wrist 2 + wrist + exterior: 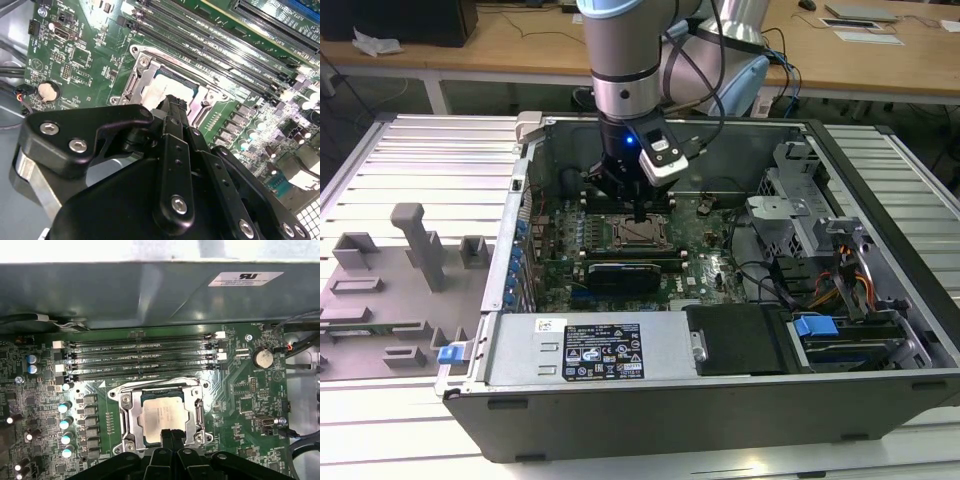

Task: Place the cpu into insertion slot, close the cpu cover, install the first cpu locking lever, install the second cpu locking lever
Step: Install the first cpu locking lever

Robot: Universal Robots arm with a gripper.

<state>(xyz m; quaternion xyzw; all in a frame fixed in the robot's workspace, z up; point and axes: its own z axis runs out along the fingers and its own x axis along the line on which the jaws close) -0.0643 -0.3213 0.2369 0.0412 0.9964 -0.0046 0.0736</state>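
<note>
One arm reaches down into an open computer case (880, 330) lying on a ribbed metal worktop (410, 170), and its gripper (638, 212) hangs right over the insertion slot (638, 234) in the green circuit board (715, 265). In both wrist views the jaws stand narrow, pressed together tip to tip with nothing seen between them, their ends at the edge of the slot.

The cpu (161, 416) lies flat inside the insertion slot (162, 415), dull silver top upward. The cpu cover (131, 421) frames it in silvery metal, its side rails lying along the chip's edges; whether the cover is fully down I cannot tell.

Just beside the slot run four long black memory slots (140, 357), parallel to one another, between the slot and the case's grey inner wall (150, 295). A column of small silver-topped capacitors (65, 425) stands on one side of the slot, a round coin battery (262, 358) on the other. In the exterior view, a black card (625, 275) lies on the near side of the slot, a grey labelled box (590, 350) nearer still, and a bundle of cables (850, 280) lies towards the exterior view's right. A grey fixture tray (390, 290) rests outside the case, close beside it.
</note>
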